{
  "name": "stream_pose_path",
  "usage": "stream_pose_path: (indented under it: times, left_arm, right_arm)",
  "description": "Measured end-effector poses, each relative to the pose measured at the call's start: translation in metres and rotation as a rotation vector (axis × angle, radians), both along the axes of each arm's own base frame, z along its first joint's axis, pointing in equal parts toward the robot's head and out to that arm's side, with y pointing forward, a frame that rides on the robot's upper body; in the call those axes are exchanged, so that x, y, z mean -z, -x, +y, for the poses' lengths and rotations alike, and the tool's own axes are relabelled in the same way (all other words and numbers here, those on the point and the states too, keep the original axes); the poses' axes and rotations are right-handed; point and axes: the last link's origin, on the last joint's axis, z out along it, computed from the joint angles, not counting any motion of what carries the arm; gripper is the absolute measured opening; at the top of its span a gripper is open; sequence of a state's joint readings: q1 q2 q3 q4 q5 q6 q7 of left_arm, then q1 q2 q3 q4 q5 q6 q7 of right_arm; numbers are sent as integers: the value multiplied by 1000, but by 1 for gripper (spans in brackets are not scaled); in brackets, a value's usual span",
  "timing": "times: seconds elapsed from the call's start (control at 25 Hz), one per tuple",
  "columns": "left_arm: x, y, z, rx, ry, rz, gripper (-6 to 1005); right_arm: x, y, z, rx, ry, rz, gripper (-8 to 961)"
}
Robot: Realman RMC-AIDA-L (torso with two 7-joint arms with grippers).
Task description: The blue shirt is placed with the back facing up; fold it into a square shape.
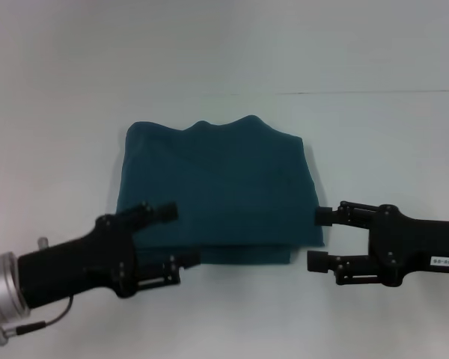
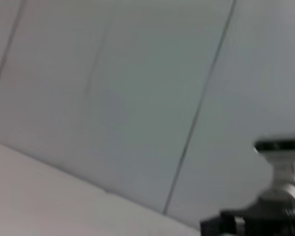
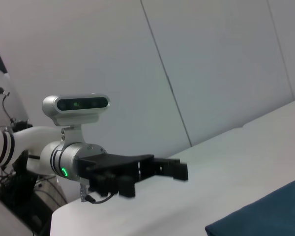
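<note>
The blue shirt lies folded into a rough rectangle in the middle of the white table, with a wavy far edge and a second layer showing along the near edge. My left gripper is open at the shirt's near left corner, its upper finger over the cloth. My right gripper is open just off the shirt's near right corner, holding nothing. The right wrist view shows a corner of the shirt and the left gripper beyond it. The left wrist view shows no shirt.
The white table extends around the shirt on all sides. A thin seam line runs across the far right. The left wrist view shows part of the right arm's wrist against a pale panelled wall.
</note>
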State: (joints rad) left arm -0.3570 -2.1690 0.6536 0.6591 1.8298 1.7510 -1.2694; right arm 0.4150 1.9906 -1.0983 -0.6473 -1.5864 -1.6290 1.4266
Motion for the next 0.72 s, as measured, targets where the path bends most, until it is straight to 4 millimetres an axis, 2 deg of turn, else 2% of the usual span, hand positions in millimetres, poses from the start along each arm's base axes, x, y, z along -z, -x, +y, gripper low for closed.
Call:
stream_pose_path:
  times: [0.24, 0.72]
  left_arm:
    - [8, 2, -6, 20, 63, 40, 891]
    - [11, 4, -11, 28, 100, 60, 891]
  right_arm:
    - [8, 3, 3, 0, 43, -42, 905]
    - [20, 2, -2, 13, 99, -78, 901]
